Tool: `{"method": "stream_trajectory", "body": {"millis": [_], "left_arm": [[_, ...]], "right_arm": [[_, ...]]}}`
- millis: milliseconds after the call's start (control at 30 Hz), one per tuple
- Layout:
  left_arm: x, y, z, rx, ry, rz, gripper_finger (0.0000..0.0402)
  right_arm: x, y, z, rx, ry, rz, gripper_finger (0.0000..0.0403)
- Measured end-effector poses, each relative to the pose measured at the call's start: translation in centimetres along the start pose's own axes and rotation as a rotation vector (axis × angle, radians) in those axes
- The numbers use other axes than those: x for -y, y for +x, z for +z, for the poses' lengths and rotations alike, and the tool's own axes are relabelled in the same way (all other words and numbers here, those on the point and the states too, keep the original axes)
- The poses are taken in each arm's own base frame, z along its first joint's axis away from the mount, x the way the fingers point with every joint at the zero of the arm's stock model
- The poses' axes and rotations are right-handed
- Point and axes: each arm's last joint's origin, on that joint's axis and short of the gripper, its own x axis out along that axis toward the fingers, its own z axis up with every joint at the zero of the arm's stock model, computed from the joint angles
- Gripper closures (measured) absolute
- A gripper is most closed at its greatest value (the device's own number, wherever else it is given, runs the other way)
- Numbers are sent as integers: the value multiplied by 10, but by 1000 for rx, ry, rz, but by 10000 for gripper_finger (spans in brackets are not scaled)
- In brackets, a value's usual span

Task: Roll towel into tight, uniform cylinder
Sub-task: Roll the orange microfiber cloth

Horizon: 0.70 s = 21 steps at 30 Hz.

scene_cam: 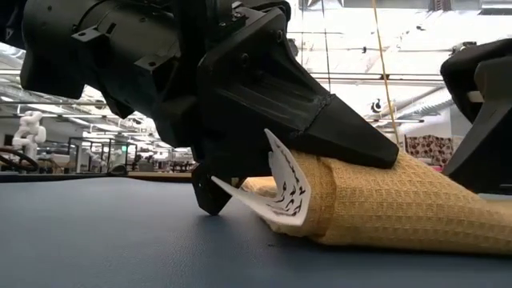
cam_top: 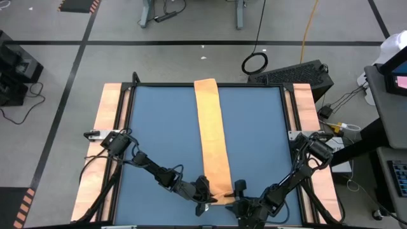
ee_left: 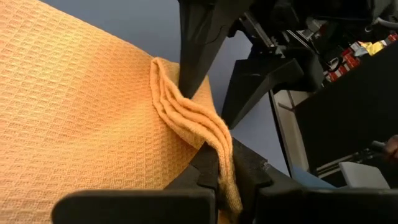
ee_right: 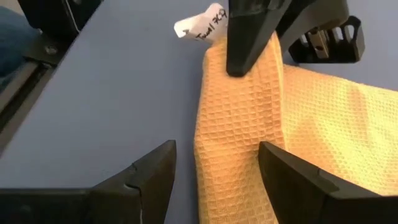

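Your towel [cam_top: 212,137] lies as a long strip down the bench [cam_top: 159,127], near end folded over. Left gripper [ee_left: 219,180] pinches that fold; right gripper [ee_right: 214,180], fingers spread, straddles it from the opposite side.

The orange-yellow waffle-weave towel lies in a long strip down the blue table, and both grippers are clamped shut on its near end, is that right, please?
Not quite: only the left gripper is shut on the orange-yellow waffle-weave towel. The right gripper stands open, its fingers either side of the folded end, as the right wrist view shows. The towel does lie in a long strip down the blue table.
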Motion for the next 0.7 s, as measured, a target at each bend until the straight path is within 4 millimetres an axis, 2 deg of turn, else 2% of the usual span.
{"method": "stream_trajectory", "body": {"millis": [200,367,467,567,700], "left_arm": [[-1,0,-1,-8,-2,11,384],[-1,0,-1,-3,-3,17,384],[-1,0,-1,18,3,37,379],[1,-1,-5,52,48,84,349],[1,-1,-6,56,65,98,277]], "right_arm": [[5,3,0,-24,61,-3,183],[14,12,2,-133,159,90,184],[17,15,2,-155,212,100,198],[17,16,1,-174,221,111,234],[19,16,-2,-204,273,95,297]]}}
